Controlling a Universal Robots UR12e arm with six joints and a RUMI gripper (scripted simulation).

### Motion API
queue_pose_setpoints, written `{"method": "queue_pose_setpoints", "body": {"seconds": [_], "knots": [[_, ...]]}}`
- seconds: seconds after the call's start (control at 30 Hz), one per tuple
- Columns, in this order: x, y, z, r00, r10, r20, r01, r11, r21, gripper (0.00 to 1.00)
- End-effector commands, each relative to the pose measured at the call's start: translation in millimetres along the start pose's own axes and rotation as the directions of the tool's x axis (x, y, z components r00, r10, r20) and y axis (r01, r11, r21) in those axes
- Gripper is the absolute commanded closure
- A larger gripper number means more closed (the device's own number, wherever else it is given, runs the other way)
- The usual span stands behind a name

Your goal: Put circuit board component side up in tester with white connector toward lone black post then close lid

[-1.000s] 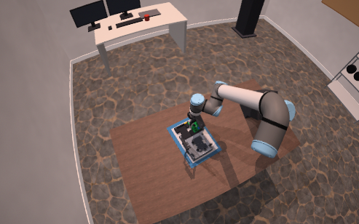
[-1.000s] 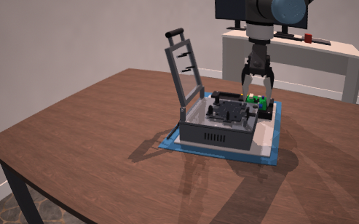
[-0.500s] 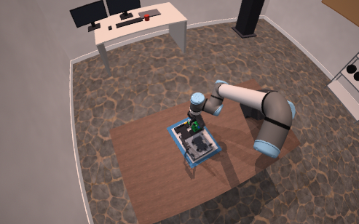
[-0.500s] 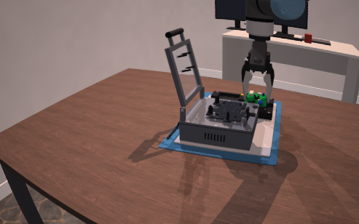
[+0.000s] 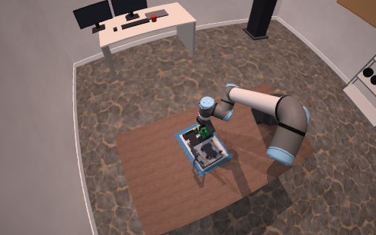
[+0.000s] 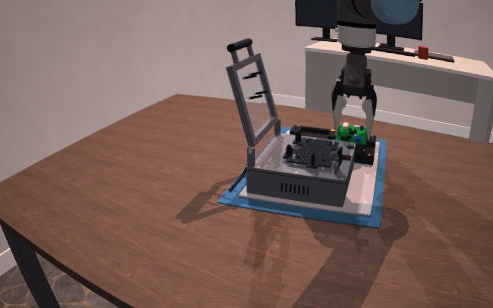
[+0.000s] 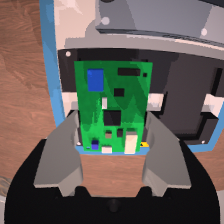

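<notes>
My gripper (image 5: pixel 205 131) (image 6: pixel 354 135) (image 7: pixel 112 111) is shut on the circuit board's two long edges. The green circuit board (image 7: pixel 90 120) is held component side up, a little above the black tray (image 6: pixel 365 154) (image 7: pixel 185 75). Its white connector (image 7: pixel 131 142) is at the end nearest the gripper body in the wrist view. The tester (image 6: pixel 298 187) (image 7: pixel 150 15) stands beside the tray. Its dark nest (image 5: pixel 210 149) (image 6: pixel 315 150) holds no board, and several short black posts stand around it. The two pins are too small to tell. The lid (image 6: pixel 238 100) stands open, nearly upright, at the left in the exterior view.
Tester and tray stand on a white base (image 6: pixel 363 185) over a blue mat (image 6: pixel 358 219) on the wooden table (image 5: pixel 151 172) (image 6: pixel 123 165). The raised lid's black handle (image 6: pixel 240 45) is the tester's highest part. A desk (image 5: pixel 143 28) with monitors stands away from the table.
</notes>
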State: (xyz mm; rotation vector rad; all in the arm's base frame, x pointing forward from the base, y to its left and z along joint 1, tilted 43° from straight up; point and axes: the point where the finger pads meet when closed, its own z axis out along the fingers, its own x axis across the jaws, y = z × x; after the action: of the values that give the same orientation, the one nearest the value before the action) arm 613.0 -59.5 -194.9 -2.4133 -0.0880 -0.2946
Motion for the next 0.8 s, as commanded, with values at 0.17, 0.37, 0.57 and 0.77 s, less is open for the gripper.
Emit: {"method": "queue_pose_setpoints", "body": {"seconds": [0.17,0.37,0.57,0.77], "knots": [[0,0,-1,1.0,0.0,-0.001,0.0,1.0,-0.001,0.61],[0,0,-4,1.0,0.0,-0.001,0.0,1.0,-0.001,0.61],[0,0,-13,1.0,0.0,-0.001,0.0,1.0,-0.001,0.61],[0,0,-23,1.0,0.0,-0.001,0.0,1.0,-0.001,0.61]]}}
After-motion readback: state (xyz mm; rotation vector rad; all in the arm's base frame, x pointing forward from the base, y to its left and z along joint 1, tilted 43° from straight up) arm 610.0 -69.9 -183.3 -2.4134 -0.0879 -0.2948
